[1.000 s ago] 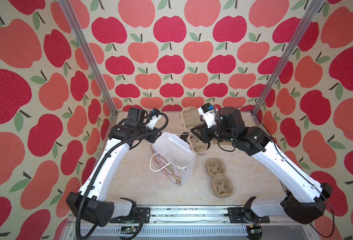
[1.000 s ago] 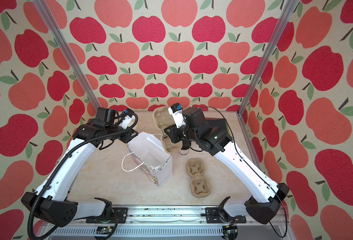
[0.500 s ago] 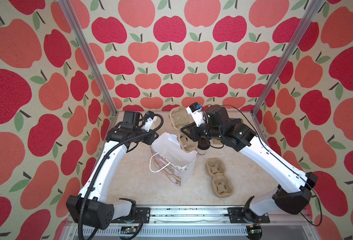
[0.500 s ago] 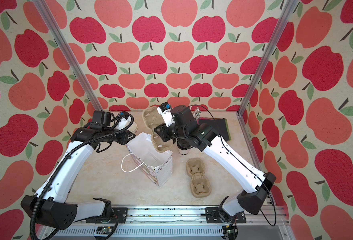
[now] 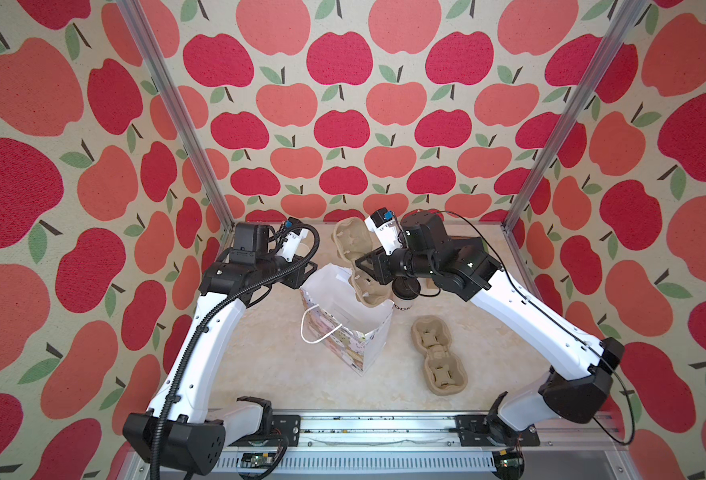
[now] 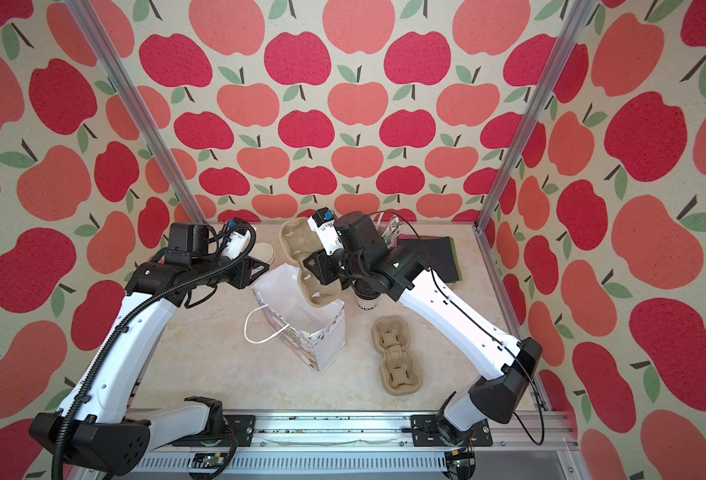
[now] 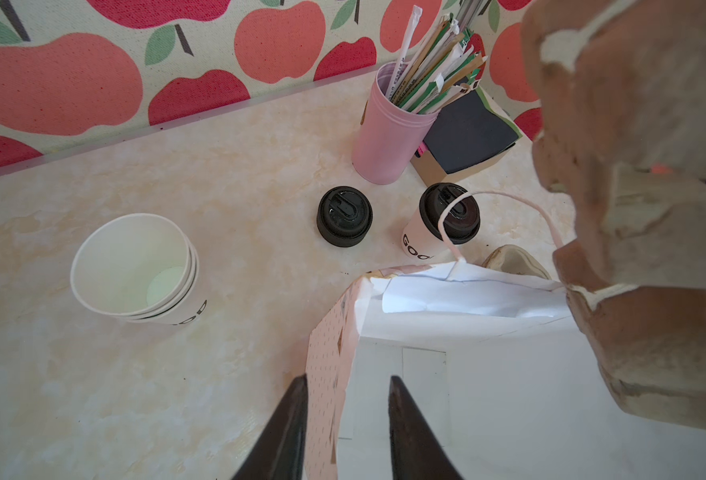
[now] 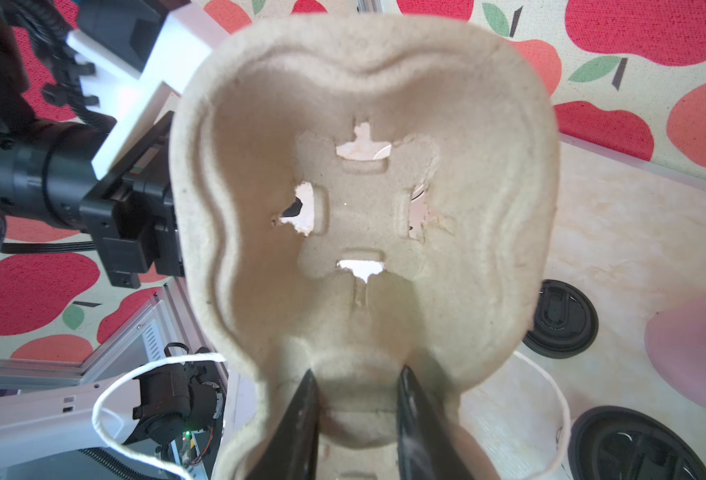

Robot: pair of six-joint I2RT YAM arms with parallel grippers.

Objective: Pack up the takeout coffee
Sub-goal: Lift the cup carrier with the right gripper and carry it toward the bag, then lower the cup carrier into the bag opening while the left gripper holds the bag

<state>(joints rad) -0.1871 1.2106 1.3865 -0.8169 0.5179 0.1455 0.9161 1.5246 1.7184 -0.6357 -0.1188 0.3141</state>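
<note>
Pulp carrier (image 8: 364,216) tilted over the open bag (image 7: 330,353).
Right claw (image 8: 356,374) clamps it; left claw (image 7: 347,378), narrowly parted, straddles the bag's wall; lidded coffee cup (image 7: 420,243) stands just beside.

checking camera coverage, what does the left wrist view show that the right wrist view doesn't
Only the left wrist view: the stack of white cups, the lettered side of the coffee cup, and the white inside of the bag, with the left pincer astride its wall.
Only the right wrist view: the hollow face of the pulp carrier, the right pincer shut on its neck, and the left arm.
Both: the carrier, the loose black lids and the bag handle.
</note>
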